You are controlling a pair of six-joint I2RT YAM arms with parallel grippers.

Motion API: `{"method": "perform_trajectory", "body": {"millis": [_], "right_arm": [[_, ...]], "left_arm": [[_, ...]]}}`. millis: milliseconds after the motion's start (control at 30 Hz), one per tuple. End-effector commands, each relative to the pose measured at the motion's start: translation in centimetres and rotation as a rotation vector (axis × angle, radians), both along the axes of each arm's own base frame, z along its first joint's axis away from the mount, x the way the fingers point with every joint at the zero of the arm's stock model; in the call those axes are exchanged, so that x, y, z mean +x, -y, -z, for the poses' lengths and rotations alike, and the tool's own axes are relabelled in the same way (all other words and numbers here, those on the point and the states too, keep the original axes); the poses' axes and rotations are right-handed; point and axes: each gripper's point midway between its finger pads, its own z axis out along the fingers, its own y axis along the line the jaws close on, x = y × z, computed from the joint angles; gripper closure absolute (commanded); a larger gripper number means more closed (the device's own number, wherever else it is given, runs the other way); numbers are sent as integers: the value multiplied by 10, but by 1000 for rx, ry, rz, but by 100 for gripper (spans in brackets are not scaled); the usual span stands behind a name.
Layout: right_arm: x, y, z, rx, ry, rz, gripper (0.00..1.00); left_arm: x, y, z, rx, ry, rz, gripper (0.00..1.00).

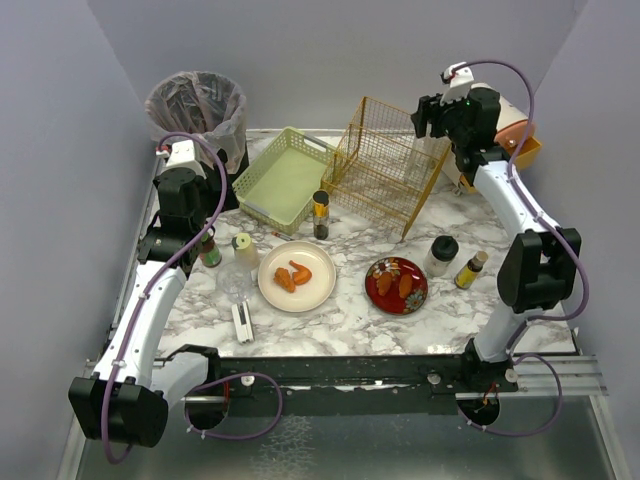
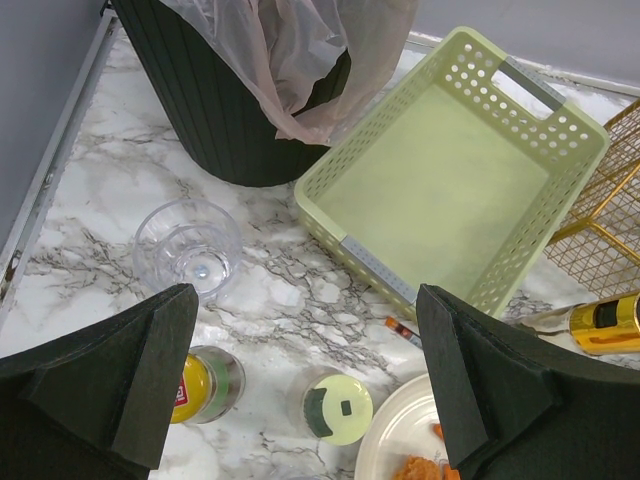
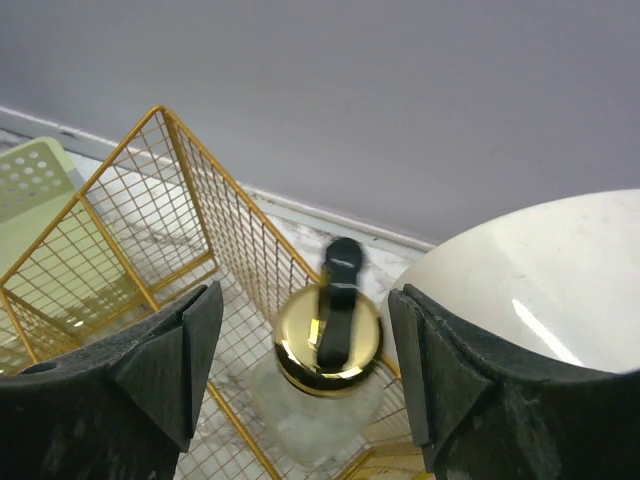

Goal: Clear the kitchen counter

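Your right end effector stands part open, gripping nothing, either side of a likely slick, fragile glass bottle, best held by its body, above the basket on the tabletop, while your left end effector gapes empty.

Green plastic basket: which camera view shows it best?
Left wrist: the green basket looms large, its empty floor, perforated walls and handle clear. Top external shows it whole but small, beside the wire rack. Right wrist catches only a corner.

Gold-capped glass bottle between parted fingers, gold wire basket, white bowl
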Motion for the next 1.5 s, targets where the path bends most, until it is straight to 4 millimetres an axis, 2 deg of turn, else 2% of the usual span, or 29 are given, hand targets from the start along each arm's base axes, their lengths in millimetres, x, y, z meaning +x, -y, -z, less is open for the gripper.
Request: {"method": "perform_trajectory", "body": {"millis": [0,100,233,333,533,667,800,933,967,1133,1267,1467], "right_arm": [[-13,13,-68,30,155,66,20],[-19,16,-84,32,171,83,14],[-34,26,-108,43,186,129,11],[-57,35,-125,63,195,172,11],[-103,40,-125,87,123,184,11],[-126,39,-107,157,29,201,11],[-142,40,-77,247,-84,247,12],[-152,41,-45,298,-167,291,14],[-152,46,-36,302,-185,328,14],[-145,46,2,326,-264,368,14],[-131,49,23,350,-294,418,15],[-111,42,57,378,-367,424,24]], "left_arm": [[0,1,5,-10,-11,12,1],[0,1,4,-14,-7,11,1],[1,0,-1,-25,10,-4,1],[1,2,-3,-44,15,-4,1],[-2,19,6,-92,-17,76,1],[-5,26,7,-108,-22,115,1],[-5,27,5,-106,-15,125,1],[-6,31,0,-123,-5,139,1],[-6,32,-1,-129,-2,141,1],[-6,39,-1,-147,2,178,1],[-8,41,5,-150,7,193,1],[-8,44,5,-149,27,216,1]]}}
